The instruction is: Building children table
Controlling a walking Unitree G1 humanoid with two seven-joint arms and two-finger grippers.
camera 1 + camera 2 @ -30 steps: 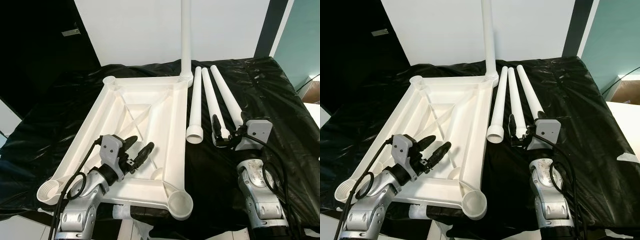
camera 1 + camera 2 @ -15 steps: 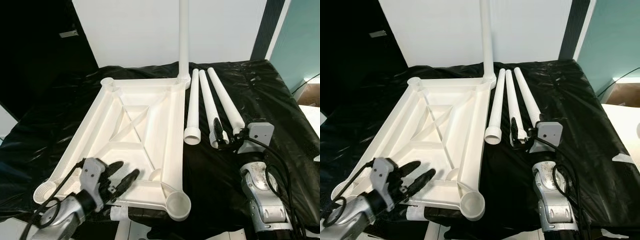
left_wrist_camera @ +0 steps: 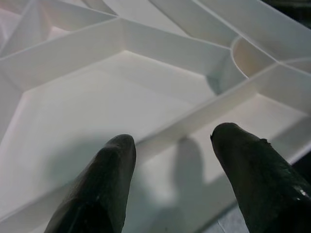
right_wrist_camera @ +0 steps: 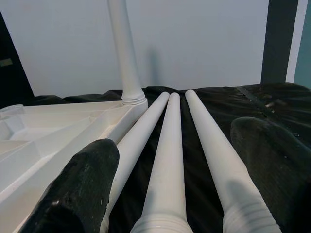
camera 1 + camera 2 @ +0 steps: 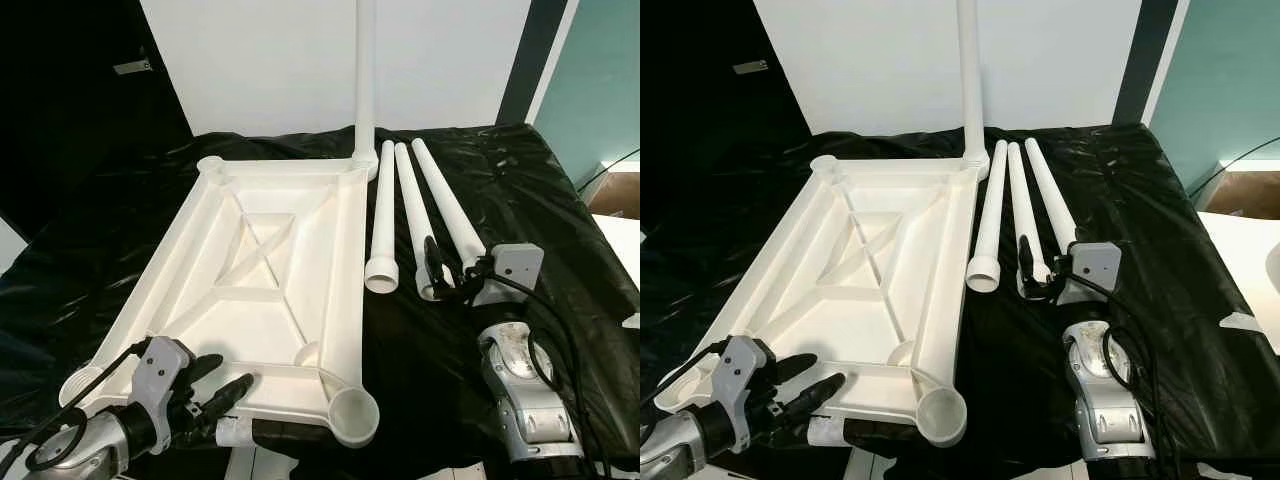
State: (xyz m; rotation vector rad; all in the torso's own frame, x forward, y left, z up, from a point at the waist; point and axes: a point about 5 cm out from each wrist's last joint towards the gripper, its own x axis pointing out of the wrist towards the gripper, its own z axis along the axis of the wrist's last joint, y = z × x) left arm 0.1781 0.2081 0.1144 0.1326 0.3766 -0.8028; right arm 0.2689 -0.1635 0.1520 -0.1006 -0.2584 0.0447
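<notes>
— What's changed over the last second?

— The left tool point(image 5: 208, 385) has dropped back. It was up over the ribbed inside of the tabletop; now it sits low at the near edge, toward the near-left corner. The camera has also shifted a bit, so the whole scene sits differently.

— Is it gripping anything?

— No. Its two black fingers point(image 3: 104, 179) are spread apart and empty, with the near rim of the tabletop point(image 5: 270, 270) showing between them in the left wrist view.

— And that tabletop?

— White plastic, lying upside down on the black-covered bench point(image 5: 560, 200), ribs facing up. There's an open round socket point(image 5: 352, 412) at the near-right corner, closest to us, and another at the near-left corner.

— The right side?

— The right tool point(image 5: 436, 272) is beside the tabletop, at the near ends of the loose legs. Its fingers point(image 4: 77, 194) are wide apart, holding nothing. From the head view it's hard to say whether it touches the middle leg's end; it looks very close.

— How many legs?

— Three loose legs point(image 5: 412, 215) lie side by side on the bench, just right of the tabletop, running away from us, wide ends nearest. Farther back, a fourth leg point(image 5: 365, 80) stands upright in the far-right corner socket, against the white wall point(image 5: 300, 60).
</notes>
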